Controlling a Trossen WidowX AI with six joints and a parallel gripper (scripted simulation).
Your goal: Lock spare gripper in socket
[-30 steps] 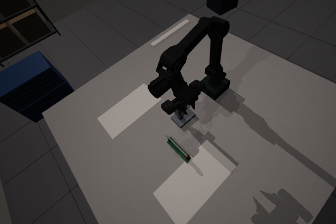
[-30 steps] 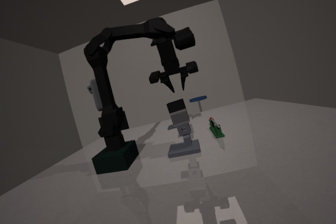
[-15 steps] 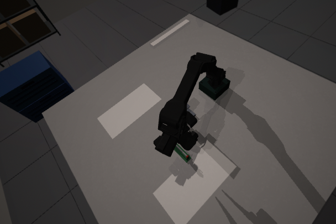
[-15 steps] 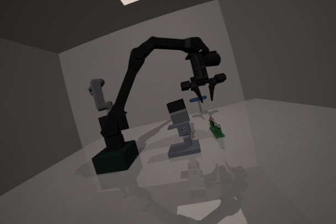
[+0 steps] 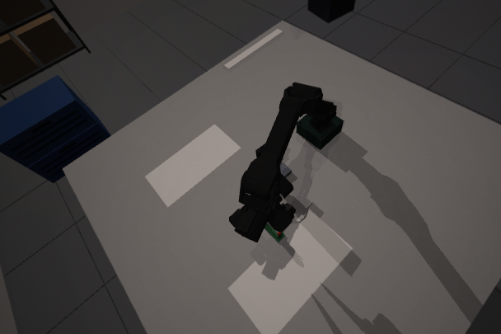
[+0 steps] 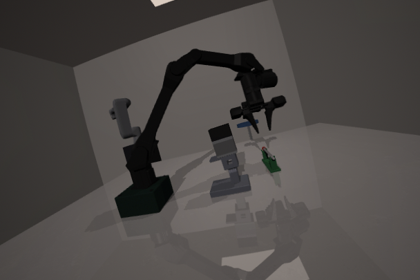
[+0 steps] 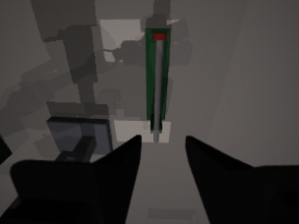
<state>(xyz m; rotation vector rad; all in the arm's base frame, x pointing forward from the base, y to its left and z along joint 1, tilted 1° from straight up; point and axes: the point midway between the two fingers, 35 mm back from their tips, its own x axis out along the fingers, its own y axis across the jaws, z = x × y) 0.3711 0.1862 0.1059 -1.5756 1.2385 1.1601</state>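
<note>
The lock pin (image 6: pixel 269 153) (image 7: pixel 157 74), a thin grey rod with a red head, lies along the narrow green holder (image 6: pixel 275 169) (image 7: pixel 150 74) on the table. The holder (image 5: pixel 270 231) is partly hidden by the arm in the top view. My gripper (image 6: pixel 264 131) (image 7: pixel 163 140) is partly open and empty, above the holder and near the pin's plain end in the wrist view. The grey-blue mount (image 6: pixel 224 189) (image 7: pixel 64 138) stands nearer the arm's base. The spare gripper (image 6: pixel 225 147), a grey block with a black top, sits upright and slightly tilted on its socket. The socket's cross hole looks empty.
A blue round top (image 6: pixel 247 124) on a thin grey stand is behind the mount in the exterior view. The arm's dark green base (image 5: pixel 319 131) (image 6: pixel 138 203) is on the table. A blue cabinet (image 5: pixel 39 106) stands beyond the table edge. A grey arm-like shape (image 6: pixel 122 120) shows behind my arm.
</note>
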